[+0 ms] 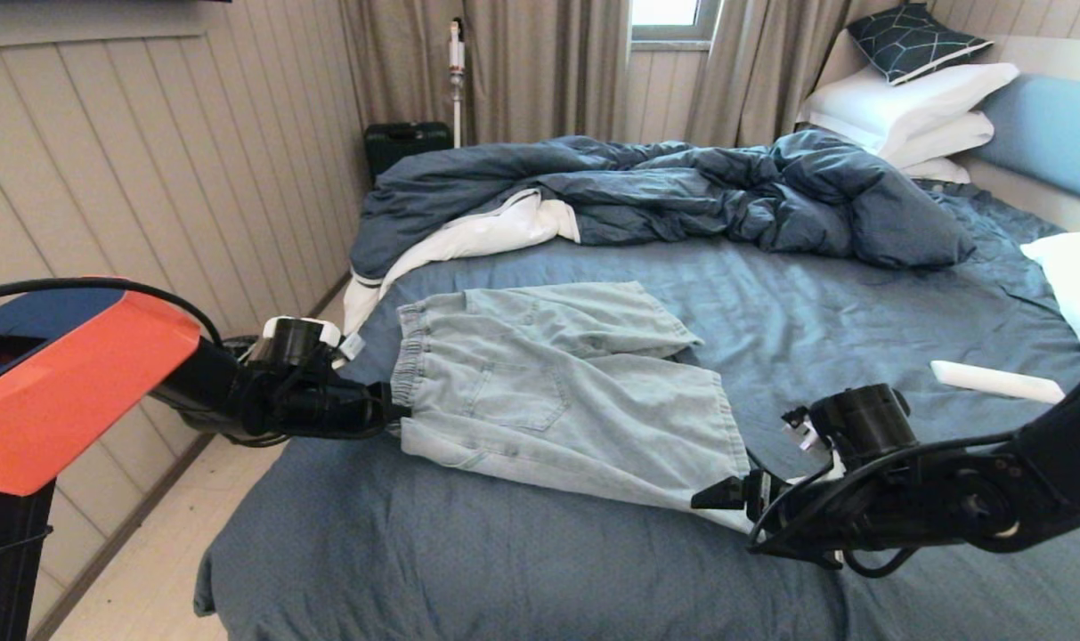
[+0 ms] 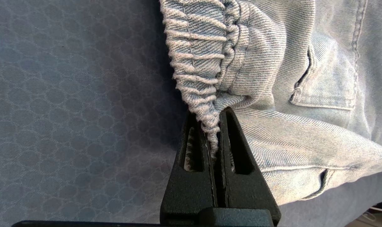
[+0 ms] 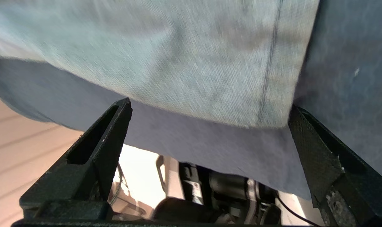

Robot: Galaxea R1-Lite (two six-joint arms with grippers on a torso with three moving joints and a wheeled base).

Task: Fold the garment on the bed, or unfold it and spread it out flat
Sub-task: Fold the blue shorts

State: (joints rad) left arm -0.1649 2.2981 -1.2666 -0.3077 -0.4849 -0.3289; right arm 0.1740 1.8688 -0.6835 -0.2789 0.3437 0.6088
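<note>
The left gripper pinches the waistband of the shorts on the bed; the right gripper gapes at the hem; a shallow bite there could slip.

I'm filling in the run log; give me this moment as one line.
left gripper: shut on garment waistband corner | right gripper: open, at hem corner, not gripping | garment: flat on bed
</note>
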